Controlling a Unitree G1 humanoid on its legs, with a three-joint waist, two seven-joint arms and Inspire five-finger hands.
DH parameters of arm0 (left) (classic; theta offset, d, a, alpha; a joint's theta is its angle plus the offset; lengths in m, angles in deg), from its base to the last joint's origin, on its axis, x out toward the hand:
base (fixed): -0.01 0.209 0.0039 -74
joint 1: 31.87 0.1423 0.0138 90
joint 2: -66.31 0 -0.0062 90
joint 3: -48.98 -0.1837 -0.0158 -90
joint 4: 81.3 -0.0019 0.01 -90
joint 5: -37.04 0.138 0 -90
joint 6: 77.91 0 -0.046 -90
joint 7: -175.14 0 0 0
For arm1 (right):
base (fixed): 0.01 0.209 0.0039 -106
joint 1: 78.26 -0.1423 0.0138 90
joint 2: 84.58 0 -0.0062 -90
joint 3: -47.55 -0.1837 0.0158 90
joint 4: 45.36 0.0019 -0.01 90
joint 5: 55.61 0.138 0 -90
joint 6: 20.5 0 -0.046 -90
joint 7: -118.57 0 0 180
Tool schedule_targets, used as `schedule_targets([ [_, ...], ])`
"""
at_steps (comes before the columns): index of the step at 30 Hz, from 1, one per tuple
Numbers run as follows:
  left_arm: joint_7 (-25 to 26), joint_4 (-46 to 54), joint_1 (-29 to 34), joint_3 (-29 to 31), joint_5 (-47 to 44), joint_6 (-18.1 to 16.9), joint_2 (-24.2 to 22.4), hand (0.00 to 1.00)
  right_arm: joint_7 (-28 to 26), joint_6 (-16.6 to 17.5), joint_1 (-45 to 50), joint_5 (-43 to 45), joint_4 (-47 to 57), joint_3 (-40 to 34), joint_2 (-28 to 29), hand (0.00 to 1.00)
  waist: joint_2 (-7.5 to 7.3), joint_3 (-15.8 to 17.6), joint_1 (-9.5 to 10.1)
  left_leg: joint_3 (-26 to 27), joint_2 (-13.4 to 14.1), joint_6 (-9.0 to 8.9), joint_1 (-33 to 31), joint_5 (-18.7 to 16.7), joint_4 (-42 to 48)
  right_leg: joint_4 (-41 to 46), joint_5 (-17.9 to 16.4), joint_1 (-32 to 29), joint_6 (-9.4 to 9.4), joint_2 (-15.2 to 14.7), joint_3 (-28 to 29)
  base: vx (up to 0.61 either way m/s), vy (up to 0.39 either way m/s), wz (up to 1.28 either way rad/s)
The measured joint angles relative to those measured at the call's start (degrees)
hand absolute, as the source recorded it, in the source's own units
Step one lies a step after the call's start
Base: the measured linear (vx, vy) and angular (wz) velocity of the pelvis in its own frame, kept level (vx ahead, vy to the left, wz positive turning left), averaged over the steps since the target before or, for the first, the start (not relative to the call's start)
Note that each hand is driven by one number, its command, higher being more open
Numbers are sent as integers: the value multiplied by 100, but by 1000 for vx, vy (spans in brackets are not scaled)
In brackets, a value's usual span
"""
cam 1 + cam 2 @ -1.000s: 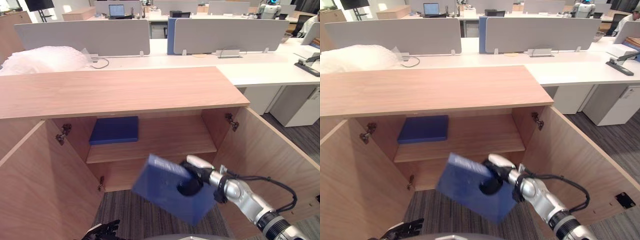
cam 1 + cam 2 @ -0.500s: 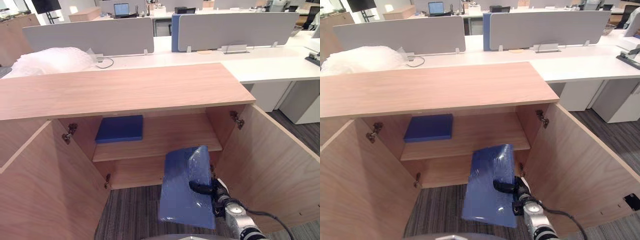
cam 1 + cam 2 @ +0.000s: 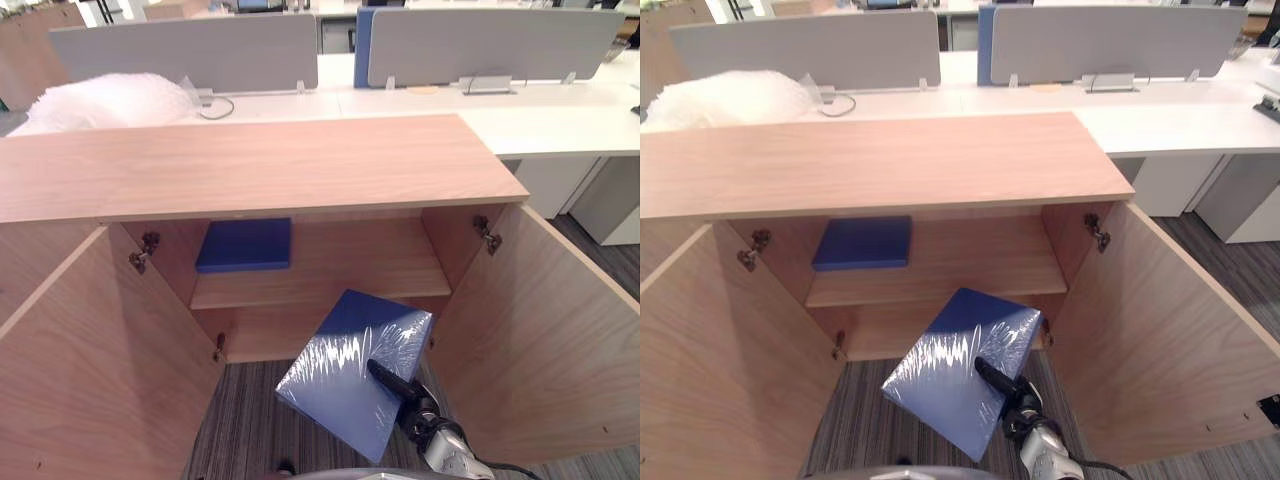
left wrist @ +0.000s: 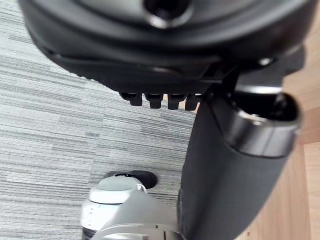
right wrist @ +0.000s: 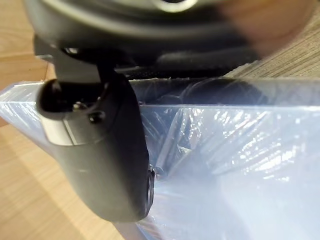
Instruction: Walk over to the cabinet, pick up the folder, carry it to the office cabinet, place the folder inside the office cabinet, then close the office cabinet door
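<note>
My right hand (image 3: 395,383) had its fingers hidden beneath the plastic-wrapped folder (image 3: 345,370). The thumb was clamped across its top face, holding it tilted in the air at 6 o'clock from the shelf (image 3: 340,265) of the office cabinet (image 3: 250,165), between the open doors (image 3: 540,340). A second blue folder (image 3: 245,245) lay flat at the shelf's 9 o'clock end. My left hand (image 4: 165,50) hung above carpet (image 4: 50,125); it was open and empty.

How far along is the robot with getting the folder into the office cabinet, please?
Done: the wrapped folder is picked up, gripped by the right hand. In hand: it hangs tilted between the open doors, before the office cabinet, whose shelf bears another blue folder. Left: set it inside, release, shut both doors.
</note>
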Motion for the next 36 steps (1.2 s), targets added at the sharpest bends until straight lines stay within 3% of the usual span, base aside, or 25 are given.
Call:
schedule_targets([
  [1, 29, 109, -2, 43, -60, -6, -100, 100, 32, -7, 127, -3, 98, -8, -20, 0, 67, 53, -3, -39, 100, 5, -216, -140, 477, 84, -109, -3, -62, 43, -19, -69, -6, 12],
  [5, 53, 310, 12, 113, -70, -19, -280, 100, 200, -83, 374, -5, 502, -103, -8, 0, 108, 98, 60, 20, 194, -9, -768, -100, 1552, 89, -135, 28, -89, 20, 80, -39, 3, -9],
  [8, -10, 313, 6, 2, -70, -47, -325, 100, 213, -82, 393, 17, 901, -231, -2, 0, 128, 49, 100, 56, 106, -44, -825, -253, 1212, 52, -155, -36, -55, -131, 236, 110, 107, -21],
  [10, 5, 339, 13, -22, -144, -80, -329, 100, 215, -39, 344, 36, 1021, -288, -8, 0, 64, 61, 149, 9, 14, -96, -935, -207, 773, 63, -240, 14, 127, -383, 297, 164, 194, -17],
  [11, 43, 349, 30, -149, -168, -81, -330, 100, 215, 6, 338, 36, 1029, -294, -19, 0, 128, 21, 155, 22, 25, -136, -925, -79, 485, 64, -281, 22, 256, -417, 309, 177, 230, -17],
  [12, 61, 347, 32, -215, -172, -81, -324, 100, 216, 26, 327, 35, 1008, -311, -9, 0, 151, -3, 160, 61, 48, 0, -944, 26, 475, 57, -328, 58, 336, -455, 322, 242, 277, -15],
  [14, 175, 411, -24, -356, -171, -106, -248, 100, 250, 18, 320, 29, 1009, -327, 107, 0, -36, -109, 182, 222, -267, 240, -1044, -295, 734, -112, -156, 128, 532, -801, 347, 288, 296, -4],
  [16, 218, 401, -71, -371, -174, -105, -246, 100, 255, 4, 283, 16, 1001, -327, 159, 0, -111, -192, 241, 426, -499, 403, -983, -440, 724, -132, 37, 96, 741, -1099, 431, 287, 295, -17],
  [19, 244, 264, -52, -398, -200, -109, -263, 100, 252, -22, 114, -16, 733, -323, 121, 0, -81, -306, 352, 743, -854, 537, -462, -446, 162, 604, 139, -224, 887, -1455, 753, 261, 257, -42],
  [21, 259, 170, -13, -633, -296, -121, -252, 100, 253, -100, 64, -31, 524, -321, 0, 0, 28, -375, 346, 779, -1036, 590, 28, -417, -185, 2040, 292, -768, 646, -1575, 856, 217, 263, -19],
  [22, 257, 125, 14, -806, -343, -127, -248, 100, 252, -109, 59, -46, 427, -293, -64, 0, 81, -396, 311, 782, -1081, 695, 309, -406, -348, 3068, 510, -1173, 232, -1655, 828, 206, 233, -1],
  [24, 254, 43, -1, -893, -355, -135, -145, 100, 252, -110, -46, -75, 281, -252, -4, 0, 81, -385, 230, 783, -1116, 739, 569, -428, -485, 4015, 262, -1662, 103, -1681, 574, 227, 196, 10],
  [25, 258, 5, -3, -884, -355, -138, -142, 100, 250, -108, -138, -74, 219, -203, 81, 0, 64, -378, 154, 765, -1087, 741, 665, -427, -566, 4089, -87, -1973, 119, -1608, 279, 163, 83, 8],
  [27, 265, -46, -18, -866, -353, -139, -120, 100, 203, -105, -190, -70, 226, -163, 164, 0, 27, -346, 79, 668, -1022, 742, 683, -427, -559, 3528, -317, -2142, 206, -1255, 232, 117, -28, 15],
  [29, 264, -45, -48, -807, -352, -169, -74, 100, 192, -103, -187, -32, 230, -172, 197, 0, -37, -286, 18, 491, -990, 740, 684, -428, -540, 2658, -330, -2057, 257, -900, 344, 89, -151, 48],
  [30, 260, -30, -49, -713, -345, -194, -59, 100, 193, -103, -146, -32, 254, -186, 209, 0, -188, -269, 5, 353, -1061, 720, 672, -439, -533, 1828, -31, -1913, 279, -723, 535, 75, -241, 67],
  [31, 219, -61, -82, -558, -254, -163, -90, 100, 197, -103, -58, -36, 313, -244, 162, 0, -174, -228, 26, 221, -1006, 578, 748, -472, -570, 1735, -61, -1806, 273, -694, 389, 53, -228, 55],
  [36, 231, -50, 34, -96, -216, -161, -335, 100, 215, -108, 365, -13, 906, -318, 33, 0, -8, -308, 45, 1, -663, 291, 778, -409, -840, 1436, -68, -1583, 88, -401, 26, 38, -167, 23],
])
